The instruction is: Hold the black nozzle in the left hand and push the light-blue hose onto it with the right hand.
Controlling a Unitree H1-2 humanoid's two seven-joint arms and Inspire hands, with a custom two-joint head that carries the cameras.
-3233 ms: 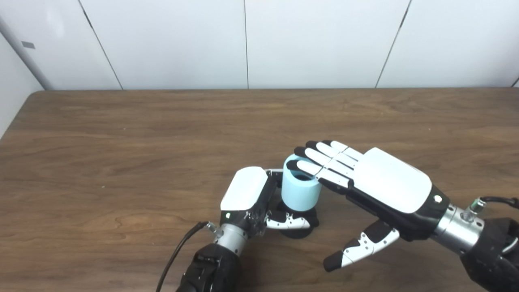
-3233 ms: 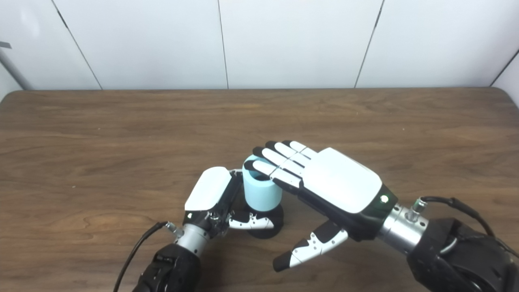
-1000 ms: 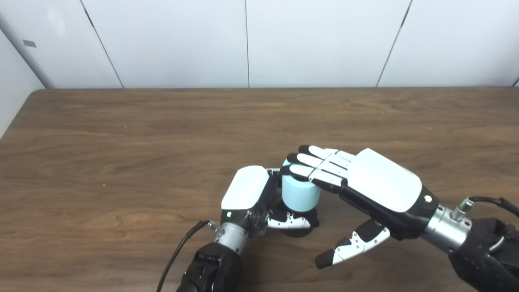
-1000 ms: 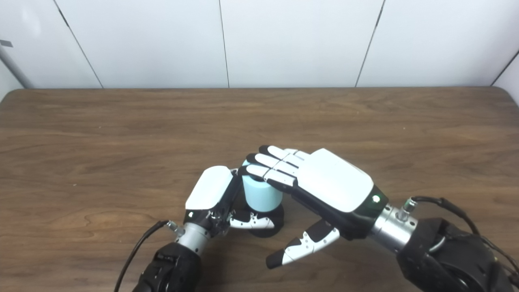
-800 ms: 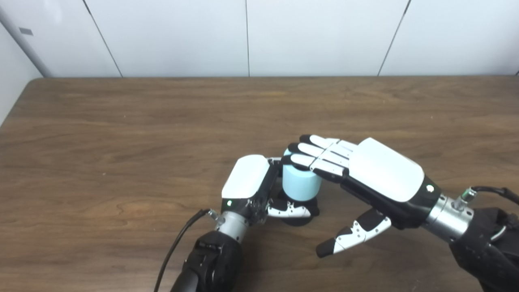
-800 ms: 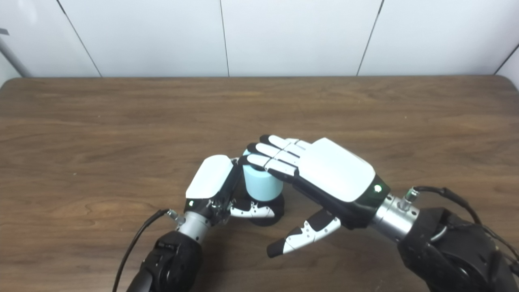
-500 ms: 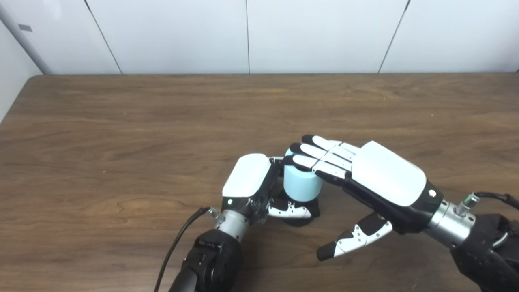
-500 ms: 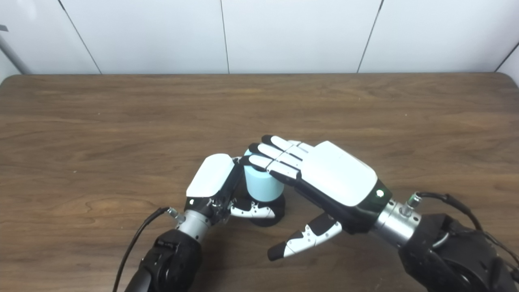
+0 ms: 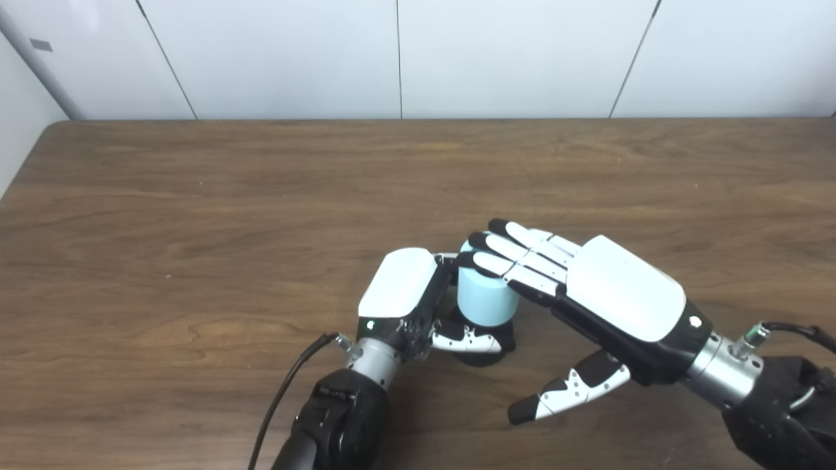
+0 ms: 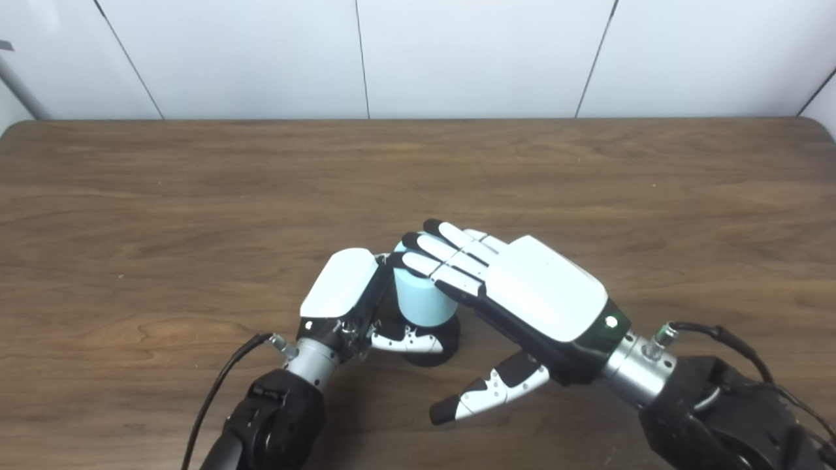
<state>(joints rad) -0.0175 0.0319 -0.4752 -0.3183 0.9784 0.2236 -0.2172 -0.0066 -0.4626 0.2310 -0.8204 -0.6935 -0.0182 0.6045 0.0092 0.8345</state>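
Hose [image 9: 486, 301] at lower centre, pressed down by flat, spread right hand [image 9: 588, 294] onto nozzle [image 9: 480, 343], steadied by gripping left hand [image 9: 408, 300].

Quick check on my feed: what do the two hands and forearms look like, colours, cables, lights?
Both the left hand and the right hand have glossy white back plates on black frames, white fingers with black tips, a small green light near a silver wrist collar, and black forearms. A black cable trails from the left wrist; another loops at the right.
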